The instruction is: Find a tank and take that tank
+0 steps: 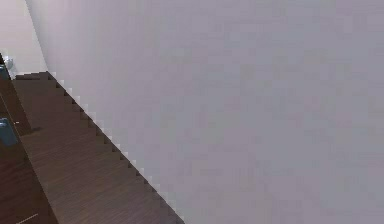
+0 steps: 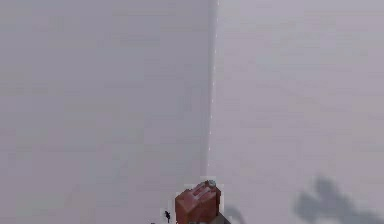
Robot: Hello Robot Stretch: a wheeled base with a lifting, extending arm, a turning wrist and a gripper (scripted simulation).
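Tank: no item can be surely named so. Nearest candidate is a red-brown box (image 2: pixel 197 203), bottom centre of the arm side view, just below the foot of the wall corner (image 2: pixel 212 90).

Position: box stands against pale wall. What it rests on, if anything, is cut off by the bottom edge.

Handling (judged): flat-faced and stiff-looking, so unlikely to give under pressure. Probably of middling weight. Smooth sides may slide, and corners are poor purchase. Best taken across two opposite flat faces, near mid-height.

Fingers: small white and dark flecks (image 2: pixel 166 214) sit at the box's lower left, possibly arm markings. The fingers cannot be picked out among them. Their state cannot be told, nor whether they hold anything, nor whether the box is touching, beside or apart from them.

Forward view: grey wall (image 1: pixel 250 100), dark floor (image 1: pixel 80 150) at lower left, dark furniture (image 1: pixel 8 120) at the left edge.
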